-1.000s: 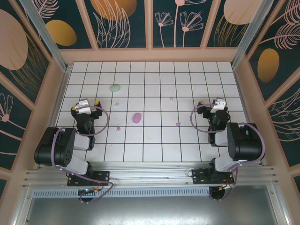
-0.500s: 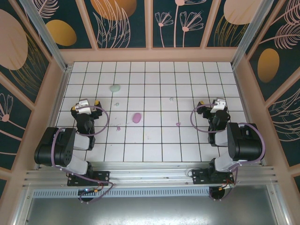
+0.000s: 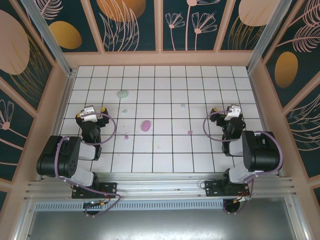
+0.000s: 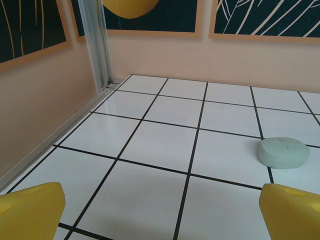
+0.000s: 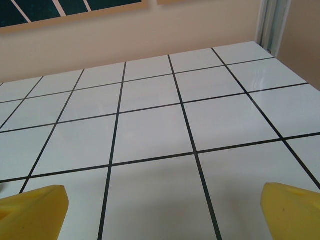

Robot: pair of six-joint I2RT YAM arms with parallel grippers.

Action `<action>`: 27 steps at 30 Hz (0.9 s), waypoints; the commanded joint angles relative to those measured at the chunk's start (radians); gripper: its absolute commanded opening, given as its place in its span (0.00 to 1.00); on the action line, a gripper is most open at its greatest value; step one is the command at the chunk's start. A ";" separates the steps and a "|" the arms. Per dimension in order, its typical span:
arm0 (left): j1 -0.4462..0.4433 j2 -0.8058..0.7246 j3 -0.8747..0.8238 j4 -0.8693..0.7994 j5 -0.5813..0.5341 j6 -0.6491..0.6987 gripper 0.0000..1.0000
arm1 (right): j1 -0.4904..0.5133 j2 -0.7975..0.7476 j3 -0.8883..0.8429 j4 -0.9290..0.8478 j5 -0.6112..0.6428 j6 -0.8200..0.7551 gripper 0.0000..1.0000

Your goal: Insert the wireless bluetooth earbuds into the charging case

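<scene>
White tiled table [image 3: 165, 160], nothing started yet. Left gripper [image 3: 91, 111] low over the left side, jaws spread wide, holding nothing; the left wrist view confirms bare tile between the yellow tips. Right gripper [image 3: 229, 111] mirrors it on the right side, also spread and empty. Mint charging case [image 3: 122, 93], a round puck, sits ahead and to the right of the left gripper, well apart; it looks closed from the left wrist view, can't confirm. Pink charging case [image 3: 146, 125], an oval with its long axis roughly front-to-back, lies near table centre, closer to the left arm. Earbuds are loose on the tiles, none in a case: left mint earbud [image 3: 125, 111] between the two cases, left pink earbud [image 3: 126, 136] just near-side of the pink case, both nearer the left gripper and to its right. Right mint earbud [image 3: 183, 106] and right pink earbud [image 3: 190, 132] lie left of the right gripper, which is nearer to them. Bud orientation is too small to read. Likely next: each arm reaches inward.
</scene>
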 commanded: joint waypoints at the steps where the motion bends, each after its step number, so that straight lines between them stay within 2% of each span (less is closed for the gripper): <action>1: 0.005 0.002 0.018 0.030 0.010 -0.017 0.99 | 0.002 0.005 0.015 0.046 -0.011 -0.013 0.99; 6: 0.006 -0.002 0.010 0.044 0.010 -0.014 0.99 | 0.002 0.006 0.016 0.046 -0.010 -0.013 0.99; 8: 0.006 -0.029 0.010 0.021 0.046 0.001 0.99 | 0.002 -0.001 0.016 0.041 -0.028 -0.018 0.98; 11: 0.006 -0.113 -0.002 -0.029 0.040 -0.004 0.99 | 0.017 -0.066 0.064 -0.094 -0.093 -0.064 0.95; 13: 0.006 -0.210 0.061 -0.257 0.022 -0.037 0.98 | 0.027 -0.127 0.167 -0.350 -0.091 -0.039 0.95; 16: 0.006 -0.275 0.177 -0.545 0.033 -0.081 0.99 | 0.036 -0.157 0.307 -0.642 -0.130 0.044 0.94; 19: 0.005 -0.287 0.242 -0.690 0.136 -0.100 0.98 | 0.076 -0.169 0.415 -0.860 -0.220 0.058 0.88; 21: 0.006 -0.278 0.291 -0.784 0.219 -0.142 0.96 | 0.145 -0.196 0.433 -0.922 -0.187 0.061 0.86; 24: 0.001 -0.236 0.358 -0.879 0.419 -0.236 0.86 | 0.281 -0.236 0.433 -0.979 -0.101 0.063 0.86; 27: -0.048 -0.169 0.404 -0.958 0.527 -0.337 0.85 | 0.382 -0.250 0.411 -0.979 -0.091 0.125 0.86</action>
